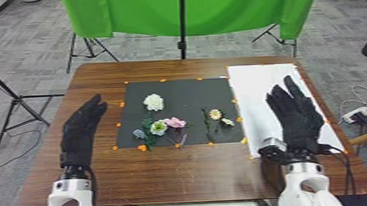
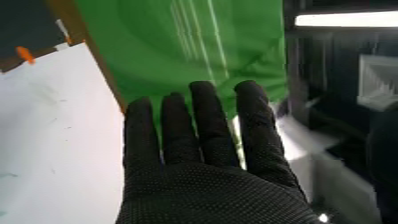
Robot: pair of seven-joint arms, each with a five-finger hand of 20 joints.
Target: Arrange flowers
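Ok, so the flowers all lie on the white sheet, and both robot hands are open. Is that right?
Not quite: the head view shows the flowers lying on the dark mat, to the left of the white sheet. The left hand and right hand are indeed open.

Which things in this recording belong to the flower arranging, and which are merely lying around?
For the job:
white flower
pink flower
blue flower
probably the black mat beneath them

Apparently incidental:
green cloth
power strip
orange markers around the mat
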